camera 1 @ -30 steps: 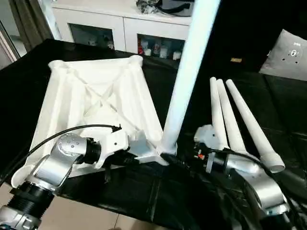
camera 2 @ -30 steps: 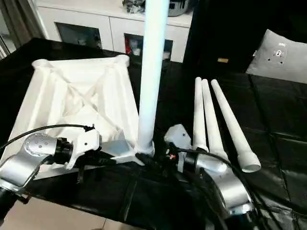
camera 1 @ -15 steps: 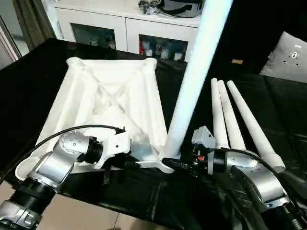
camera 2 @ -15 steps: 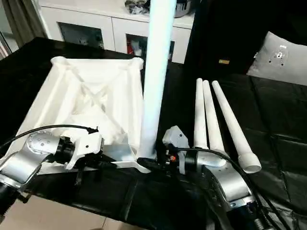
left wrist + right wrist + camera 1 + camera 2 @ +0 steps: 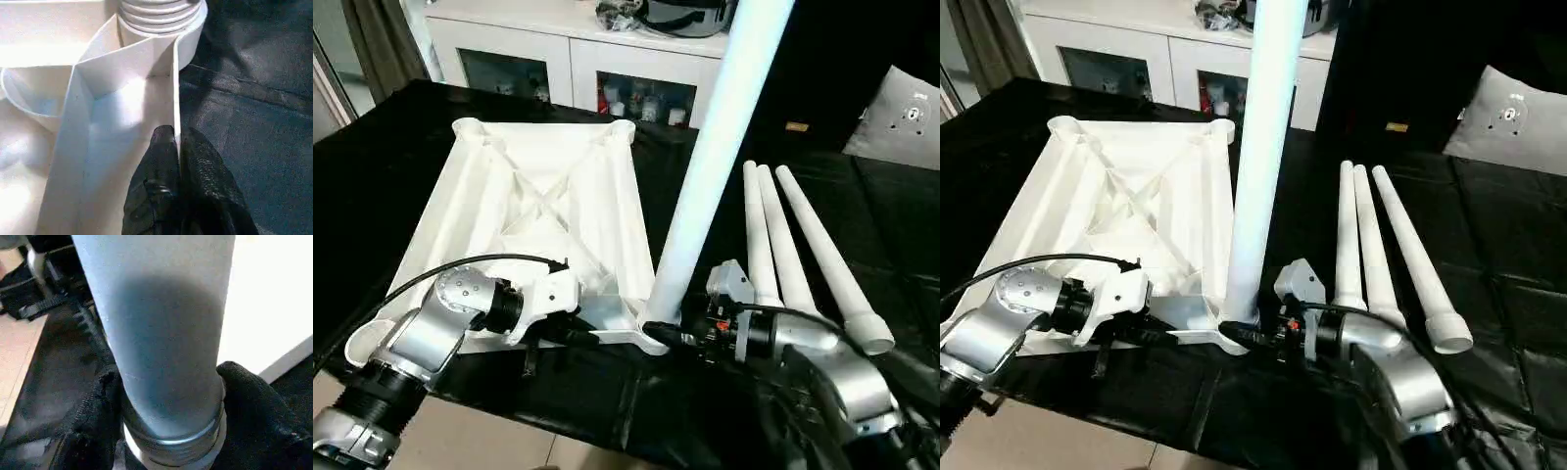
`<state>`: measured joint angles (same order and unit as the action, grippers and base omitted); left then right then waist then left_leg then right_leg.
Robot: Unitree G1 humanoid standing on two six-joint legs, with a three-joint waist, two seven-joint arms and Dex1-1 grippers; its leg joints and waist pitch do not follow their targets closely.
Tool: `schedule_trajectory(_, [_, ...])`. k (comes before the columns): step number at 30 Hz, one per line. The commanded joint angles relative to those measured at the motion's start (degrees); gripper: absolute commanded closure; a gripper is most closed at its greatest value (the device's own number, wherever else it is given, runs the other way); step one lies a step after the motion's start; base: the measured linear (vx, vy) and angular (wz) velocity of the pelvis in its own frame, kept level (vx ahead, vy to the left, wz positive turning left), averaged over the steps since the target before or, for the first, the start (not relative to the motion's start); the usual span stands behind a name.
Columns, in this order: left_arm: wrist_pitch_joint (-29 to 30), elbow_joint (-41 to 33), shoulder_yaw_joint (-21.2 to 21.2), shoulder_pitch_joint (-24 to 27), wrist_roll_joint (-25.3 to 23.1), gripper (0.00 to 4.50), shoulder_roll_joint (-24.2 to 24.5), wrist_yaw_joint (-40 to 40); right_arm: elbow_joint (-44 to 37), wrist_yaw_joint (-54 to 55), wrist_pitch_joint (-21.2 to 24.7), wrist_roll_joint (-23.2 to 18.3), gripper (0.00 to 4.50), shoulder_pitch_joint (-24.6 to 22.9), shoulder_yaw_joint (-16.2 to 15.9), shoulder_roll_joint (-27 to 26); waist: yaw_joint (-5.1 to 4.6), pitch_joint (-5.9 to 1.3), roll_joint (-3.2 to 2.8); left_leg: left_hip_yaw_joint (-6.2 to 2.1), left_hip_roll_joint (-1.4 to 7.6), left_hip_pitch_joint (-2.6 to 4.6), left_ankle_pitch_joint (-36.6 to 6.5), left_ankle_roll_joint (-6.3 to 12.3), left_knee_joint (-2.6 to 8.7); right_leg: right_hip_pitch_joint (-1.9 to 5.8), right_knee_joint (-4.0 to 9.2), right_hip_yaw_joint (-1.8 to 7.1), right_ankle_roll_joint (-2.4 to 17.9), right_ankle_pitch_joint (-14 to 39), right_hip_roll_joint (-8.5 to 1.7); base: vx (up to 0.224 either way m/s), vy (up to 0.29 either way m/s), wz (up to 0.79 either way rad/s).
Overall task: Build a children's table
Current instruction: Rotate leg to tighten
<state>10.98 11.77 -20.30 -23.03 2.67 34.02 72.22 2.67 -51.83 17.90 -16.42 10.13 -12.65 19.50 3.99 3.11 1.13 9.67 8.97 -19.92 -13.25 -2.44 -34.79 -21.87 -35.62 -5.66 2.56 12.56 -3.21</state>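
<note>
Two grippers share the work: the right gripper (image 5: 168, 431) is clamped round the base of the upright leg (image 5: 710, 166), probably to twist it into the corner socket (image 5: 161, 19), while the left gripper (image 5: 177, 147) pinches the tabletop (image 5: 524, 211) rim to steady it. Three spare legs (image 5: 793, 250) lie nearby.

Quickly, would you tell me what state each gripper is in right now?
Left gripper: shut on the raised rim of the white plastic rectangular tabletop.
Right gripper: closed around the base of the upright long white tapered leg.
</note>
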Motion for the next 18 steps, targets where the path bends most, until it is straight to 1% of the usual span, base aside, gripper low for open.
schedule_trajectory(1, [3.3,-4.39,0.77,0.29,2.27,4.5,-2.26,-2.56,1.79,5.24,3.11,0.23,1.8,-1.61,-0.6,-2.79,0.01,-3.3,-0.76,-1.73,5.09,0.01,-1.61,3.11,4.1,3.19,3.77,4.6,12.92,3.15,-6.78,0.0,0.0,0.0])
schedule_trajectory(2, [4.64,-5.26,1.19,0.73,2.78,4.5,-3.13,-3.79,2.49,7.24,2.82,1.04,1.8,-1.67,-0.76,-4.09,-0.22,-3.04,-0.53,-1.71,5.07,0.02,-4.14,1.83,4.3,3.15,4.33,4.66,12.36,7.19,-6.84,0.0,0.0,0.0])
schedule_trajectory(3, [6.78,-5.9,1.66,1.01,2.46,4.5,-4.56,-6.51,3.83,10.34,2.46,2.2,1.81,-1.34,-0.82,-6.22,-0.33,-2.97,-0.52,-1.8,4.94,0.02,-5.37,1.1,4.39,3.21,4.67,4.62,11.52,10.4,-6.88,0.0,0.0,0.0])
schedule_trajectory(4, [6.78,-5.9,1.66,1.01,2.46,4.5,-4.56,-6.51,3.83,10.34,2.46,2.2,1.81,-1.34,-0.82,-6.22,-0.52,-2.95,-0.52,-1.79,5.01,-0.04,-5.89,0.62,4.48,3.25,4.72,4.63,11.17,11.81,-6.92,0.0,0.0,0.0])
schedule_trajectory(5, [8.36,-6.13,1.92,1.08,1.73,4.5,-5.94,-9.21,5.42,13.61,1.83,3.35,1.81,-0.82,-0.58,-8.32,-0.85,-2.65,-0.49,-1.85,4.85,-0.01,-7.89,0.01,4.6,2.99,5.34,4.56,10.04,16.24,-6.88,0.0,0.0,0.0])
schedule_trajectory(6, [10.09,-6.22,2.48,1.07,1.06,4.5,-7.88,-12.63,7.14,17.32,1.85,4.03,1.81,-0.24,0.1,-10.83,-0.99,-2.47,-0.46,-1.96,4.77,0.13,-9.34,-0.22,4.68,2.91,5.73,4.49,9.34,19.09,-6.93,0.0,0.0,0.0])
schedule_trajectory(7, [10.09,-6.22,2.48,1.07,1.06,4.5,-7.88,-12.63,7.14,17.32,1.85,4.03,1.81,-0.24,0.1,-10.83,-1.32,-2.27,-0.28,-2.11,4.69,0.35,-11.27,-0.73,4.8,2.7,6.24,4.41,8.01,23.58,-6.93,-0.058,-0.002,-0.06])
schedule_trajectory(8, [12.78,-6.17,3.72,0.7,-0.14,4.5,-12.52,-19.65,9.99,23.71,1.79,4.61,1.81,0.7,1.63,-15.43,-1.76,-2.1,-0.02,-2.09,4.57,0.64,-12.99,-1.02,4.72,2.41,6.69,4.37,6.76,27.81,-6.98,0.0,0.0,0.0])
schedule_trajectory(9, [12.78,-6.17,3.72,0.7,-0.14,4.5,-12.52,-19.65,9.99,23.71,1.79,4.61,1.81,0.7,1.63,-15.43,-1.88,-2.08,-0.06,-2.31,4.35,1.05,-14.31,-1.16,4.57,2.19,7.42,4.13,5.49,31.61,-7.1,0.0,0.0,0.0])
schedule_trajectory(10, [13.82,-6.03,4.09,0.28,-1.29,4.5,-14.69,-23.13,11.24,26.71,1.51,4.86,1.81,1.02,2.46,-17.4,-1.87,-2.17,0.15,-2.34,4.19,0.78,-13.74,-0.86,4.55,2.5,7.49,4.17,4.65,32.21,-7.11,0.0,0.0,0.0])
schedule_trajectory(11, [15.47,-6.07,4.41,-0.23,-2.02,4.5,-16.95,-26.17,12.37,29.25,1.13,5.35,1.81,1.35,3.01,-19.0,-1.88,-2.32,0.02,-2.19,4.4,0.89,-12.37,-0.56,4.73,2.3,7.37,4.32,4.45,30.69,-6.99,0.0,0.0,0.0])
schedule_trajectory(12, [17.2,-5.89,5.06,-1.16,-3.24,4.5,-19.69,-30.49,13.7,32.13,0.82,5.68,1.82,1.8,3.86,-20.69,-1.88,-2.44,-0.16,-2.16,4.55,1.02,-11.51,-0.4,4.85,2.24,7.28,4.31,4.78,28.31,-6.8,0.0,0.0,0.0])
schedule_trajectory(13, [19.74,-5.83,6.13,-2.42,-3.97,4.5,-23.31,-35.47,15.68,35.8,0.67,5.98,1.82,2.65,5.06,-22.6,-1.95,-2.44,-0.26,-2.19,4.65,0.96,-11.31,-0.44,4.9,2.2,7.09,4.37,5.21,26.98,-6.74,0.0,0.0,0.0])
schedule_trajectory(14, [20.37,-5.82,6.41,-2.73,-4.09,4.5,-24.19,-36.65,16.15,36.66,0.66,6.04,1.82,2.87,5.36,-23.04,-2.02,-2.71,-0.28,-2.24,4.84,0.78,-10.24,-0.56,5.0,2.45,6.57,4.4,6.16,23.13,-6.62,0.0,0.0,0.0])
schedule_trajectory(15, [21.24,-6.01,6.63,-3.25,-4.2,4.5,-25.37,-38.25,17.0,37.93,0.56,6.29,1.82,3.35,5.85,-23.66,-1.92,-2.82,-0.25,-2.2,4.78,0.66,-9.49,-0.28,4.92,2.54,6.43,4.44,6.56,21.18,-6.64,0.0,0.0,0.0])
schedule_trajectory(16, [21.76,-6.19,6.91,-3.85,-4.24,4.5,-26.6,-39.94,18.03,39.28,0.3,6.51,1.82,4.0,6.45,-24.23,-1.91,-3.03,-0.37,-2.03,4.81,0.55,-7.97,0.16,4.84,2.68,5.91,4.61,7.67,16.98,-6.65,0.0,0.0,0.0])
schedule_trajectory(17, [22.15,-6.4,7.06,-4.18,-4.36,4.5,-27.35,-41.08,18.76,40.16,0.02,6.81,1.82,4.44,6.91,-24.7,-1.77,-3.19,-0.35,-1.96,4.69,0.37,-6.46,0.77,4.7,2.86,5.57,4.65,8.49,13.55,-6.59,0.0,0.0,0.0])
schedule_trajectory(18, [22.42,-6.53,7.17,-4.37,-4.46,4.5,-27.84,-41.82,19.23,40.72,-0.17,7.02,1.82,4.72,7.22,-25.02,-1.78,-3.26,-0.33,-1.89,4.67,0.32,-5.6,1.08,4.66,2.91,5.35,4.69,8.96,11.8,-6.6,0.0,0.0,0.0])
